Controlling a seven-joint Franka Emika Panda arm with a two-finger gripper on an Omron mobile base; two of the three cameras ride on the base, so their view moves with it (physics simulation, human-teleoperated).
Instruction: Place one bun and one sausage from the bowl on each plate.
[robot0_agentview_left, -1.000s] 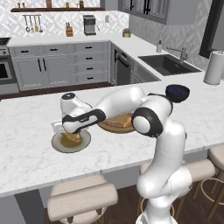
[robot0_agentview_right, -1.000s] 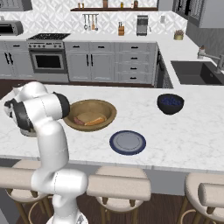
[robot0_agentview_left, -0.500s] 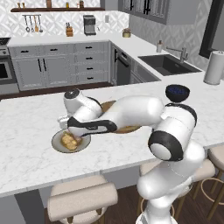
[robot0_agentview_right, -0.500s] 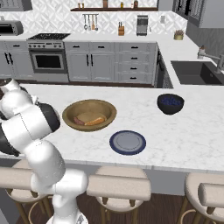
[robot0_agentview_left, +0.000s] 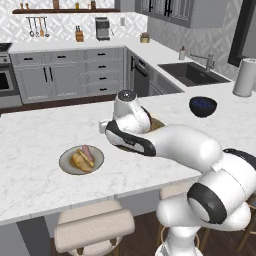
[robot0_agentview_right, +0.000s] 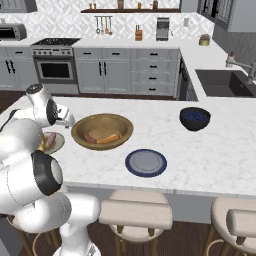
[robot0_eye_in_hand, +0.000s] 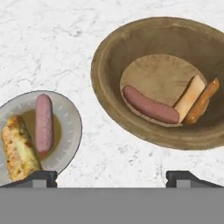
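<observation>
Wooden bowl (robot0_eye_in_hand: 162, 78) lies ahead of the tool (robot0_eye_in_hand: 111, 177) and off to its right in the hand view, resting on the white marble desk (robot0_eye_in_hand: 52, 43). Inside it sit a sausage (robot0_eye_in_hand: 150, 104), a bun (robot0_eye_in_hand: 189, 98) and a thinner orange-brown sausage (robot0_eye_in_hand: 202, 101) against the bun's far side. The pale sausage's long axis runs slantwise across the line between the tips, so I judge the wrist needs a turn before closing over it.

Beige plate (robot0_eye_in_hand: 65, 127) lies ahead and to the tool's left, just beside the bowl but apart from it, already carrying a bun (robot0_eye_in_hand: 17, 151) and a sausage (robot0_eye_in_hand: 43, 123) side by side. Blue-grey plate (robot0_agentview_right: 145, 162) sits bare on the bowl's other side, near the desk's front edge, so that half of the task is not yet done.

Tool tips stand wide apart with nothing between them. A small dark blue bowl (robot0_agentview_right: 194, 118) stands well apart. Grey cabinets (robot0_agentview_right: 105, 75), a stove (robot0_agentview_right: 55, 65) and a sink (robot0_agentview_right: 225, 82) line the room.
</observation>
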